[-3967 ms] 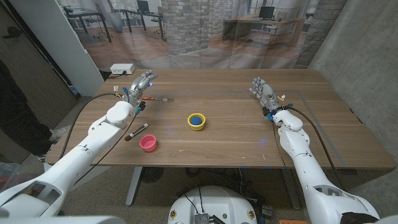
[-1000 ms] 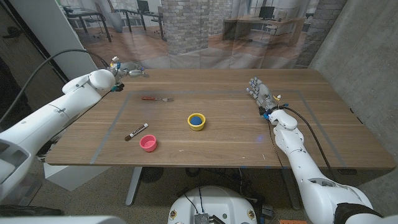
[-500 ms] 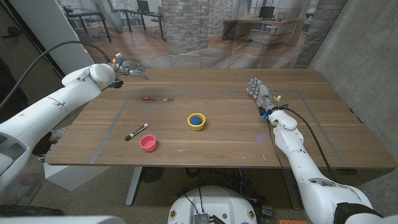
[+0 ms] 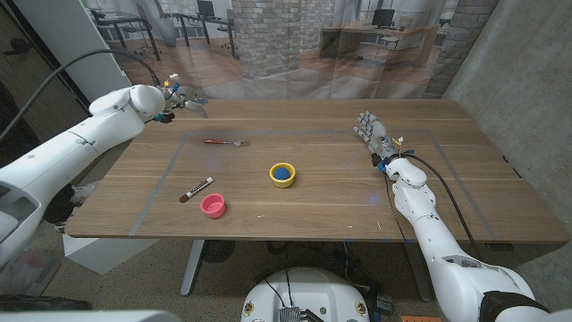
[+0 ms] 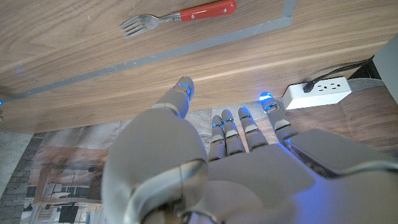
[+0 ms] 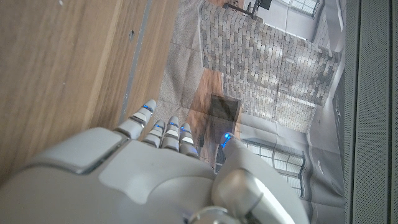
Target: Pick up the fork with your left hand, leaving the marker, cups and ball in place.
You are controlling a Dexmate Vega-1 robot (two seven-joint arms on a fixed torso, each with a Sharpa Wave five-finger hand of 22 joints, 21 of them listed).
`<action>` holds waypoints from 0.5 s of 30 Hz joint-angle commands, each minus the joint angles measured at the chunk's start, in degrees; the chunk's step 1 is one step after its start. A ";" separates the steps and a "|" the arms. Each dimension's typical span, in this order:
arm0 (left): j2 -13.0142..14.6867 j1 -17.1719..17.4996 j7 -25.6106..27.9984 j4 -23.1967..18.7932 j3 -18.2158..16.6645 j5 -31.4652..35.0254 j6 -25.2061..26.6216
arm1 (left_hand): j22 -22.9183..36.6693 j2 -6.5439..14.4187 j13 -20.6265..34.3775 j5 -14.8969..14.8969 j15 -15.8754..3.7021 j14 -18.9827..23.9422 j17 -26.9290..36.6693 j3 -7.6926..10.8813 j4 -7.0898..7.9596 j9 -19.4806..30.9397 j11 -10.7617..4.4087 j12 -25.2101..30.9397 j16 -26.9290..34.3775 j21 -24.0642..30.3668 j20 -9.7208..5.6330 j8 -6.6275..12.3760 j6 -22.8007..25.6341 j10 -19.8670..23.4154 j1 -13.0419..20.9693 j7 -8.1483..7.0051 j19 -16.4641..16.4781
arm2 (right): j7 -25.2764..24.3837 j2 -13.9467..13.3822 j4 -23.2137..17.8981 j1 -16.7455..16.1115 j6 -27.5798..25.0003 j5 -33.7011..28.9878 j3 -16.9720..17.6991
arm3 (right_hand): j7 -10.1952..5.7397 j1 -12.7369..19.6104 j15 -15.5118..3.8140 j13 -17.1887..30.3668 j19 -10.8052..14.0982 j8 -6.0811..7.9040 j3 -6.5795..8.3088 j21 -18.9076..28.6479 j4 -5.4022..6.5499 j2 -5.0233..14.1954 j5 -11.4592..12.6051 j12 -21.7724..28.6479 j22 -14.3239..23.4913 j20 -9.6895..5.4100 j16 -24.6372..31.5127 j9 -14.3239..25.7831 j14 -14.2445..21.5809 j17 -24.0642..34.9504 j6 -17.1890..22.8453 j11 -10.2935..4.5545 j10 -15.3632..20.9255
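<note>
My left hand (image 4: 183,101) is up over the far-left edge of the counter (image 4: 465,192), empty, with fingers spread apart, and over the last second it has crept slightly inward toward the work area. Four seconds ago it sat right beside the fork (image 4: 225,141); it has since swung wide off to the far-left corner, so I judge the grasp is not started and I still have to come down onto the fork. In the left wrist view the fork (image 5: 180,16) lies flat on the wood, red handle and metal tines, with the spread fingers (image 5: 244,127) well short of it. In the head view the fork sits untouched in the same spot, far-left of centre. The marker (image 4: 197,189), the pink cup (image 4: 213,206), and the yellow cup (image 4: 282,174) with the blue ball (image 4: 282,170) inside have not shifted. My right hand (image 4: 373,132) waits on the right side, holding nothing, fingers extended and close together, about where it was a second ago. No brand, label or writing is readable; the marker is too small to make out any print. A white power strip (image 5: 317,92) shows beyond the counter edge.
</note>
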 commanded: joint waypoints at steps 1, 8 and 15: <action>-1.15 -4.16 -4.90 2.09 3.20 6.35 -0.48 | 0.17 -0.10 0.27 -0.14 -0.81 0.33 0.23 0.30 0.30 0.09 -0.93 -0.23 0.03 0.01 -0.05 -0.36 0.25 -0.02 1.98 -0.88 0.74 | -0.48 0.27 0.85 0.47 0.60 -0.15 -0.23 | 0.43 0.07 0.42 0.16 0.51 0.20 -0.36 0.33 0.03 -0.71 0.13 0.55 0.13 0.01 0.30 0.15 -0.15 0.26 0.11 0.36 0.08; -2.61 -7.23 -8.22 4.35 5.48 10.25 -1.16 | 0.23 -0.23 0.43 -0.36 -1.32 -0.26 0.34 -0.07 0.48 0.13 -1.53 -0.55 -0.18 0.00 -0.57 -0.71 -0.52 -0.71 3.98 -1.50 1.02 | -0.68 0.41 1.94 1.06 0.91 -0.18 -0.37 | 0.48 -0.02 0.47 0.16 0.54 0.21 -0.44 0.33 0.04 -0.77 0.16 0.56 0.13 0.05 0.30 0.15 -0.12 0.26 0.19 0.42 0.13; -3.93 -9.76 -10.62 6.41 7.78 14.25 -2.16 | 0.26 -0.46 0.54 -0.47 -1.59 -0.45 0.39 -0.49 0.59 0.15 -1.84 -0.59 -0.24 0.01 -0.99 -0.69 -0.43 -0.73 5.05 -2.00 1.25 | -0.84 0.47 3.16 1.79 1.43 -0.20 -0.42 | 0.50 -0.09 0.42 0.16 0.56 0.21 -0.48 0.32 0.05 -0.79 0.20 0.56 0.13 0.06 0.28 0.15 -0.13 0.25 0.22 0.41 0.17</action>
